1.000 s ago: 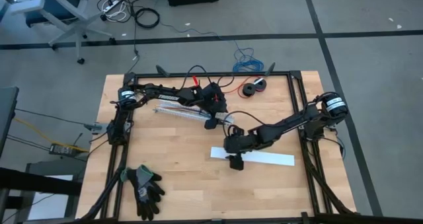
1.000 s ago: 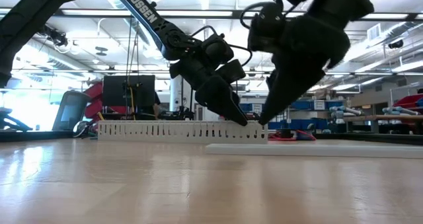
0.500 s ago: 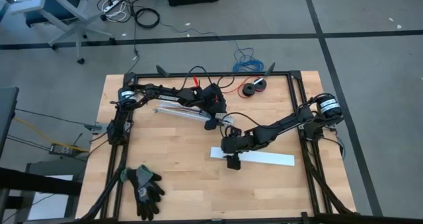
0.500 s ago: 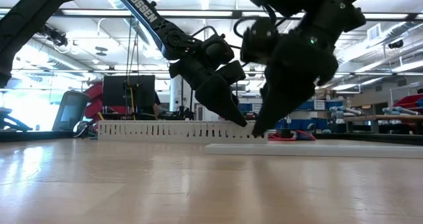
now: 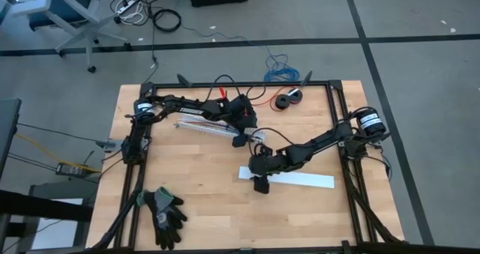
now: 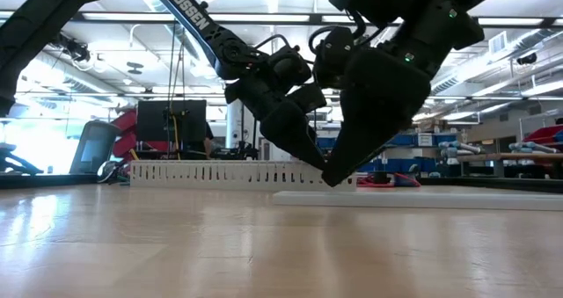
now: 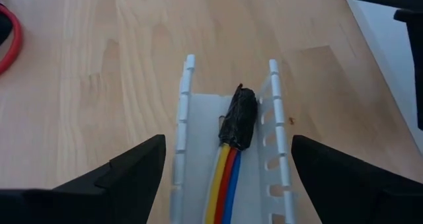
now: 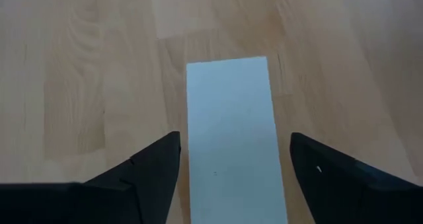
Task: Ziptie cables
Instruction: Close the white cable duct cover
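The cables (image 7: 226,184), yellow, red and blue wires joined at a dark taped end (image 7: 241,115), lie along the floor of a white slotted duct (image 5: 217,127) at the table's middle. My left gripper (image 7: 228,141) is open at the duct's right end (image 5: 241,140), one finger standing off either wall. My right gripper (image 8: 234,141) is open over the left end of a flat white strip (image 5: 289,177) that lies on the table. Its fingers (image 5: 257,175) stand off the strip's two long edges.
A black spool of red wire (image 5: 287,99) sits at the far edge, and a blue wire coil (image 5: 277,67) lies on the floor beyond. Black gloves (image 5: 165,213) lie near the front left corner. A dark frame (image 5: 335,112) rims the table.
My right gripper has sunk a little and shifted toward the table's left, closer to the left end of the white strip. The duct, cables and strip lie as before.
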### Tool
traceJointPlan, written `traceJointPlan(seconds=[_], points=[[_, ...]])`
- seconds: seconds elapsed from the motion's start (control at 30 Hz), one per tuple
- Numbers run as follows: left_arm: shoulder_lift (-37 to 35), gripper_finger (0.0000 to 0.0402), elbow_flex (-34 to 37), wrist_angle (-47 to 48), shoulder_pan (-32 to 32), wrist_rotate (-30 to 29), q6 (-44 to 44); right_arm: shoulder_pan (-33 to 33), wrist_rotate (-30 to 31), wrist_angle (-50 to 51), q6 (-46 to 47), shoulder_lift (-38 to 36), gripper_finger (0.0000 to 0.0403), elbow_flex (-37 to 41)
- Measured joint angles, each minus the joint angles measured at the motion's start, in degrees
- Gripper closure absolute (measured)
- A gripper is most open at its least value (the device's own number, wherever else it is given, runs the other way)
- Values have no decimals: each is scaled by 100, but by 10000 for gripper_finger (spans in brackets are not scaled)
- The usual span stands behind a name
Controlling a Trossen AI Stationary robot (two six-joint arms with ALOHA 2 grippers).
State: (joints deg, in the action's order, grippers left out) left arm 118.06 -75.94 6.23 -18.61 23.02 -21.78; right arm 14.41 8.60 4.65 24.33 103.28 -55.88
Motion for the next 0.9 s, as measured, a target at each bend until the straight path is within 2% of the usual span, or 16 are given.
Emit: traceJointPlan(seconds=[0.1, 0.3, 0.43, 0.73, 0.9], points=[[0, 62, 0, -6, 0, -40, 0, 0, 15, -20, 251, 0, 136, 0], [0, 62, 0, -8, 0, -45, 72, 9, -112, -11, 154, 0, 131, 0], [0, 62, 0, -10, 0, -56, 76, 71, -120, -28, 158, 0, 105, 0], [0, 62, 0, -8, 0, -64, 85, 129, -131, -28, 43, 0, 11, 0], [0, 62, 0, -8, 0, -64, 104, 133, -126, -31, 112, 0, 18, 0]])
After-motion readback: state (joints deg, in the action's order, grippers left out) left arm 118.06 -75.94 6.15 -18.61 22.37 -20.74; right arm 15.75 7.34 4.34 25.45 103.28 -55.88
